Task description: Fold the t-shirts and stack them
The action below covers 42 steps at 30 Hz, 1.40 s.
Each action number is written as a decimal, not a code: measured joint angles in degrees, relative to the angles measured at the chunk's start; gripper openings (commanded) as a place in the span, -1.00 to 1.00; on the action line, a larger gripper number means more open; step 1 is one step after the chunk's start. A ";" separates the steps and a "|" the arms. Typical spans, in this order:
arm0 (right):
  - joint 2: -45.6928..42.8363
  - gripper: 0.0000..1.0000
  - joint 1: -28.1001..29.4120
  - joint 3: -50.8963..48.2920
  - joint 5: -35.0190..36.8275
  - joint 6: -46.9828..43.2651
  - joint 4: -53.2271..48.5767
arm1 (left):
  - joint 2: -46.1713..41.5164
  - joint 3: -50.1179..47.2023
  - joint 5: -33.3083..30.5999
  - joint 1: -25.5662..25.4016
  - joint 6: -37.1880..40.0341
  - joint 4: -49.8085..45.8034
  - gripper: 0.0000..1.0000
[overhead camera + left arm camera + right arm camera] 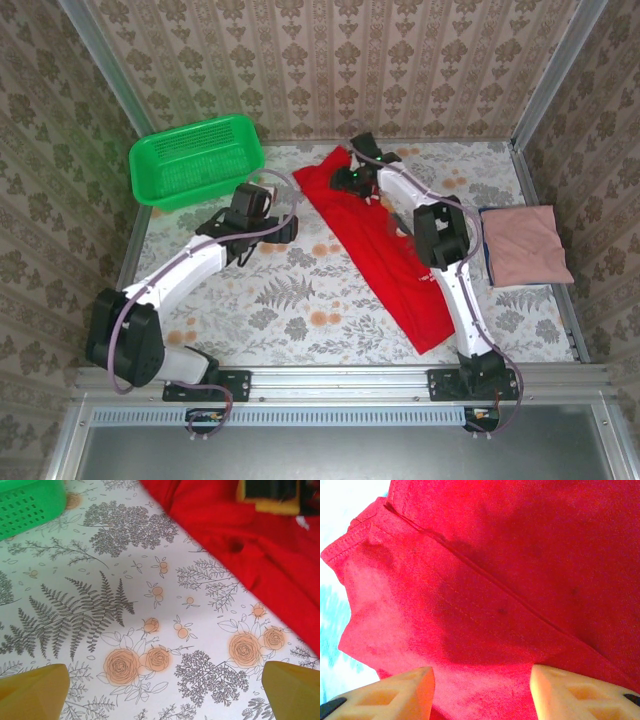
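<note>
While the red t-shirt [385, 250] lies folded into a long narrow strip on the floral table [290, 300], it runs diagonally in the top view from about 12 o'clock near the back wall down toward 5 o'clock. The dusty pink t-shirt [525, 245] sits folded flat at 3 o'clock by the table's right edge, apart from the red one. A green mesh basket [195, 160] is at 10 o'clock.

The right gripper [481, 680] is over the far 12 o'clock end of the red strip. Its jaws are roughly half apart with red cloth and a hem seam spread under them. Can't tell if the fingertips touch the fabric.

The left gripper [165, 680] hangs over bare tablecloth left of the strip. Its jaws are spread wide and hold nothing. In its wrist view, red cloth is at 1 o'clock and the basket corner at 11 o'clock.
</note>
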 measured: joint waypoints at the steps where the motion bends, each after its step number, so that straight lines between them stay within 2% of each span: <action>1: 0.66 0.09 -1.22 1.40 0.66 1.01 -0.50 | 0.46 0.07 0.13 -0.17 0.20 0.11 0.99; 6: 3.91 0.16 -7.15 8.31 3.61 4.39 -2.73 | 2.84 1.55 2.03 -1.62 1.81 1.70 1.00; 11: 2.05 0.29 -9.55 7.43 4.81 3.37 -3.50 | 5.66 1.99 6.25 -2.95 4.02 6.95 0.99; 13: -2.51 0.29 -9.40 0.87 5.25 1.99 -2.27 | 8.04 3.21 8.07 -3.93 5.60 8.50 1.00; 16: -15.19 0.29 -9.03 -17.59 5.97 0.68 2.80 | 13.73 8.07 11.96 -6.25 10.14 9.60 0.99; 20: -33.55 0.30 -10.19 -40.81 6.23 1.03 9.29 | 22.69 17.66 17.92 -10.14 19.93 9.35 0.99; 27: -57.27 0.30 -21.88 -68.74 8.15 1.16 13.88 | 38.58 36.59 25.18 -15.32 34.86 3.15 1.00; 31: -67.87 0.29 -27.76 -78.86 9.64 1.27 12.72 | 45.83 43.54 27.89 -16.65 40.30 -0.48 1.00; 35: -77.15 0.29 -31.01 -83.91 10.16 1.01 11.32 | 51.65 47.87 29.27 -17.55 44.44 -3.39 1.00; 42: -80.61 0.30 -31.19 -85.92 9.81 -0.04 10.34 | 55.08 48.81 26.16 -18.29 48.89 -6.99 1.00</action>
